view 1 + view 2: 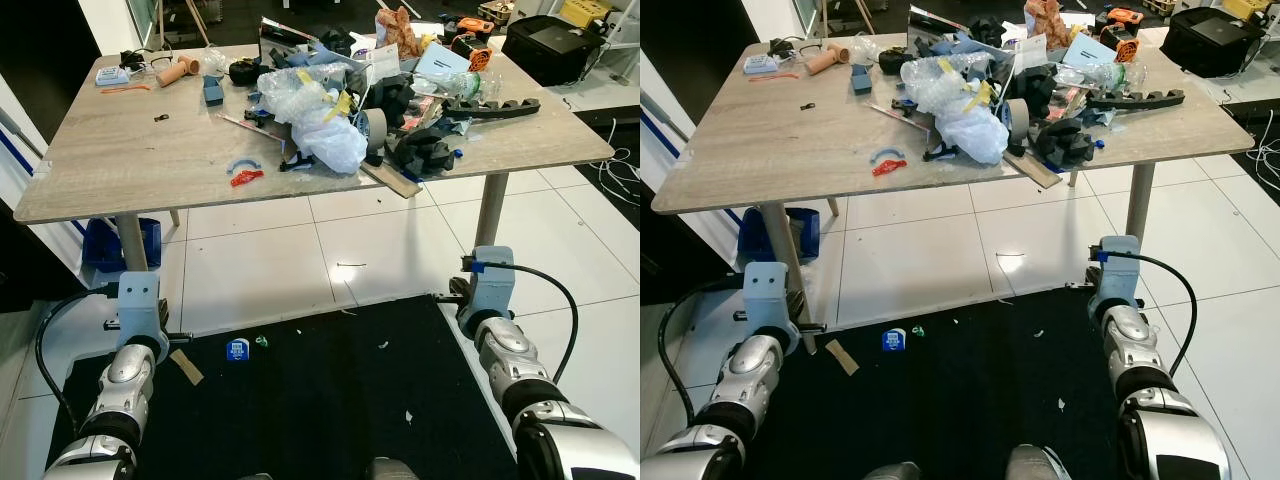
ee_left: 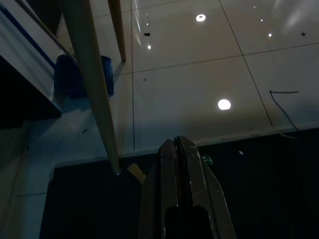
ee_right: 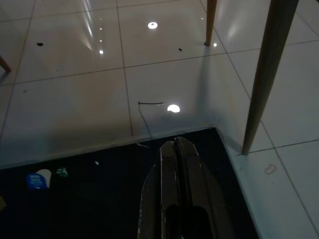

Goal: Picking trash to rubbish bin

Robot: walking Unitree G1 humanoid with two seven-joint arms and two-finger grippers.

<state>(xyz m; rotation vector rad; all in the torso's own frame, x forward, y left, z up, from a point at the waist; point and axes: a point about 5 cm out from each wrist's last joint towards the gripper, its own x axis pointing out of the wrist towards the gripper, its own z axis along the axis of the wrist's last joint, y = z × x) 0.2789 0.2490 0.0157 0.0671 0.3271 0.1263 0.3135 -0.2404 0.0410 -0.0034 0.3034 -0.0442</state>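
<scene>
- Step: robot standing before the table (image 1: 110, 165), scanning for trash; nothing being held yet, blue bin under the table at the left.
- Left gripper (image 2: 180, 149) & right gripper (image 3: 175, 148) hanging low over the black mat (image 1: 320, 400), jaws pressed together, empty.
- Trash: crinkly clear plastic bag (image 1: 325, 135) sitting mid-table w/ a grey tape roll (image 1: 372, 128) touching it; small blue scrap (image 1: 237, 349) and flat cardboard strip (image 1: 186, 366) lying on the mat.
- Next, I'd say: bending toward the blue scrap, opening the left jaws.
</scene>
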